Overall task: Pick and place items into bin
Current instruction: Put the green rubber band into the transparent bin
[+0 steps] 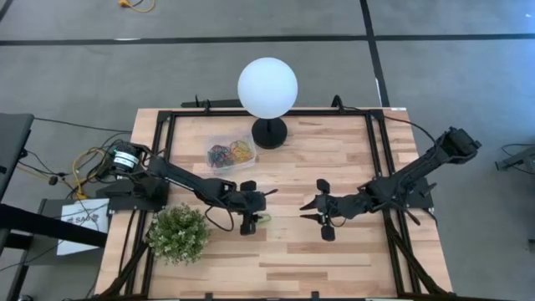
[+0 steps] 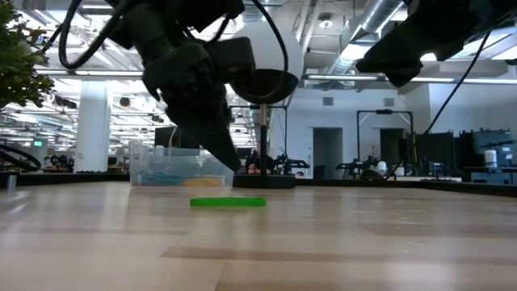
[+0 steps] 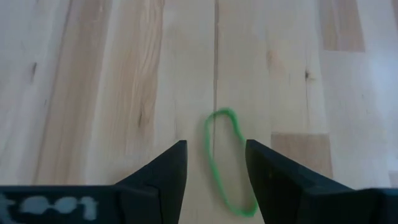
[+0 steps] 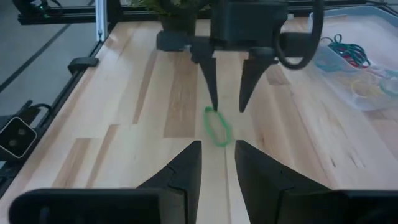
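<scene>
Green band [image 3: 225, 163] lies flat directly beneath the left gripper [image 3: 214, 167], long axis crossing its parted, empty fingers; right gripper [image 4: 217, 163], half-parted and empty, waits farther off.

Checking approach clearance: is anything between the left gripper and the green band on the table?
Nothing visible. The left gripper hangs open just above the green band, which lies flat on bare table; the bin sits apart.
</scene>
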Robot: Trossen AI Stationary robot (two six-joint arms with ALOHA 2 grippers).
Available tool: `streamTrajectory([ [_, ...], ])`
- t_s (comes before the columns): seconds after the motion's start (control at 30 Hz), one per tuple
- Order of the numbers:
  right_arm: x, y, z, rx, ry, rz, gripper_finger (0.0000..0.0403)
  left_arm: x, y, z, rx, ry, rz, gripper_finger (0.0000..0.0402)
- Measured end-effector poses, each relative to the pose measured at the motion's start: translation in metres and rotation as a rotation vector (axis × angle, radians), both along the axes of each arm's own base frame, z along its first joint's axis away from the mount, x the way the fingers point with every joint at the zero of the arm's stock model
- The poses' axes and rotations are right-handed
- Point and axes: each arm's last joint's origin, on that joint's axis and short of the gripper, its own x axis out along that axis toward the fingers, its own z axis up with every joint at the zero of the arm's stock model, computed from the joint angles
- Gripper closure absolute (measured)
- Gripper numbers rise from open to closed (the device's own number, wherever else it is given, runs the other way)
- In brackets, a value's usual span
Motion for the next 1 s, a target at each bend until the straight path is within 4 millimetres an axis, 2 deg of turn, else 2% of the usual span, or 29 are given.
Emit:
streamTrajectory([
  [0.2, -0.001, 0.0, -0.002, -0.008, 0.016, 0.0, 0.0312, 0.005, -0.003, -0.025, 0.005, 0.048, -0.009, 0.0249],
  [0.33, -0.001, -0.001, -0.002, -0.012, 0.023, 0.0, 0.0312, 0.007, -0.004, -0.032, 0.01, 0.059, -0.003, 0.0249],
  [0.87, -0.001, -0.001, -0.003, -0.014, 0.027, 0.0, 0.0312, 0.008, -0.01, -0.032, 0.004, 0.031, 0.013, 0.0249],
  [1.0, -0.001, -0.001, -0.003, -0.014, 0.027, 0.0, 0.0312, 0.007, -0.007, -0.033, 0.004, 0.05, 0.032, 0.027],
])
